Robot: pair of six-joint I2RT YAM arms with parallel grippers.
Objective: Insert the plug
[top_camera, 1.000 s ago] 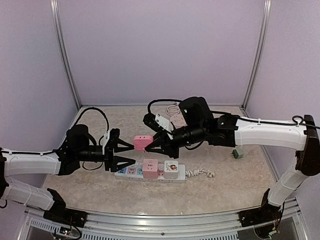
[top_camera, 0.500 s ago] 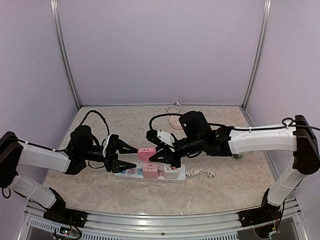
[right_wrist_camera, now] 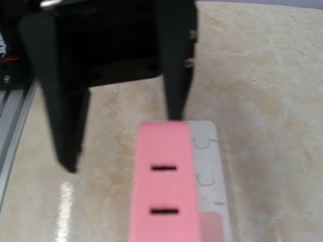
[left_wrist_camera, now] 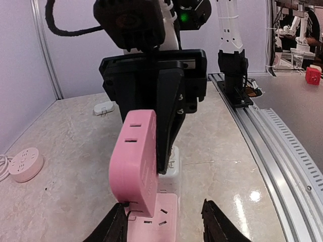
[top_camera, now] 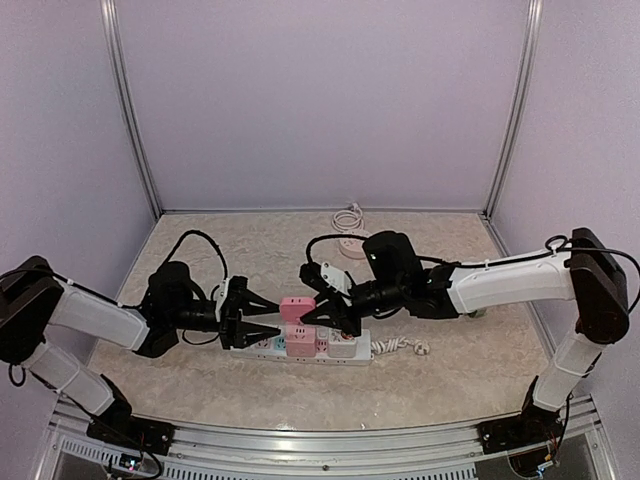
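**Pink plug held over the power strip, left jaws standing apart**

The pink plug [top_camera: 294, 306] is a rounded, plain pink block with two short dark slots in one face. It sits a little left of the table's middle, directly over the white power strip [top_camera: 362, 347]. The strip lies along the near part of the marbled table [top_camera: 450, 400] and carries other pink and white blocks.

The right gripper [top_camera: 322, 318] reaches in from the right and is clamped on the plug. In the left wrist view one of its black fingers [left_wrist_camera: 167, 116] lies flat against the plug's side, and the other is hidden behind the block. The left gripper [top_camera: 262, 322] comes in from the left with its jaws parted to a middling gap. It holds nothing, and its tips point at the plug.

The plug is held in the air above the strip, so its prongs are not in. The left wrist view shows it leaning slightly, its lower end just above a pink block [left_wrist_camera: 154, 222] seated in the strip. One left fingertip [left_wrist_camera: 117, 227] is close to the plug's lower corner, touching or not is unclear. That view also shows a round pink socket [left_wrist_camera: 25, 164] lying well apart on the far side. The right wrist view is close and blurred. It gives the slotted face and the two left fingers [right_wrist_camera: 65, 116] spread beyond it.
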